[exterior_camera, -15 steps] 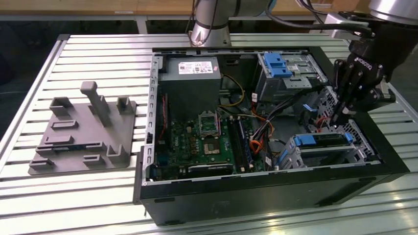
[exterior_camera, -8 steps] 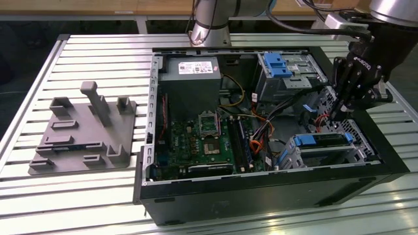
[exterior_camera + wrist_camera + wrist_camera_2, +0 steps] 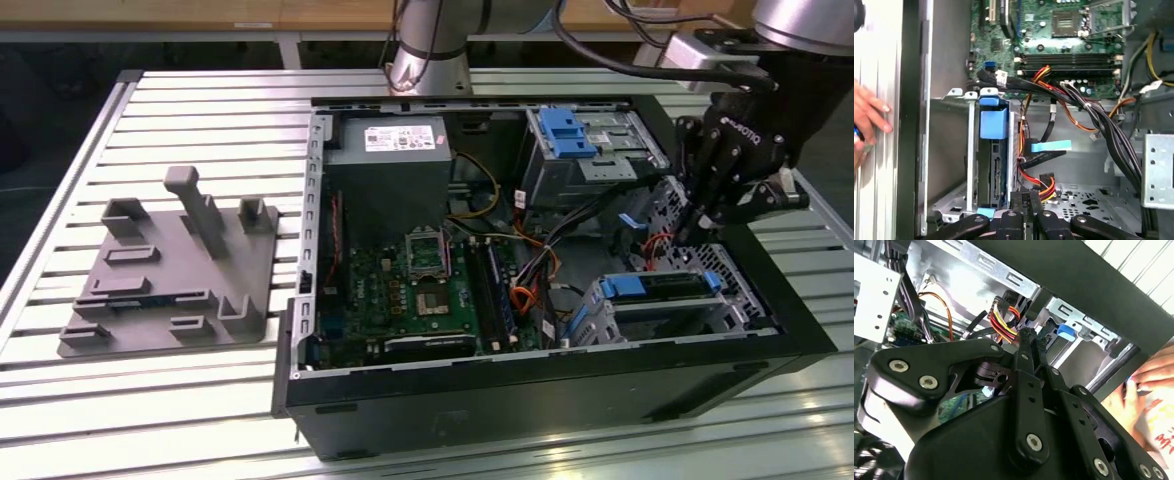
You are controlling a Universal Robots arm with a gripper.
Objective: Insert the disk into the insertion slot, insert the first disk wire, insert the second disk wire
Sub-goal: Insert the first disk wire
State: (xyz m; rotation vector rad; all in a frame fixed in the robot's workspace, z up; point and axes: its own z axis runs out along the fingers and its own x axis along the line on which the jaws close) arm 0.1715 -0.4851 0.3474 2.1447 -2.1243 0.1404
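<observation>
Disk (image 3: 654, 285) is sitting in its blue frame inside the insertion slot (image 3: 731, 300), the silver cage at the near corner of the open computer case (image 3: 534, 395) in the exterior view. Just above the slot, the gripper (image 3: 690, 232) is hanging with its fingers (image 3: 1023, 360) drawn close together, almost touching. I cannot tell whether anything is being pinched between them. In both wrist views its tips are pointing at a red-and-yellow wire plug (image 3: 1046, 181), which is lying just beside the slot. A person's hand (image 3: 866, 125) is resting outside the case wall next to the slot. Beyond the slot, along the same wall, a taller grey bay (image 3: 587, 150) with a blue latch is standing. Well apart from the slot, on the exterior view's left, a grey fixture plate (image 3: 160, 280) is lying on the slatted table (image 3: 200, 100).
</observation>
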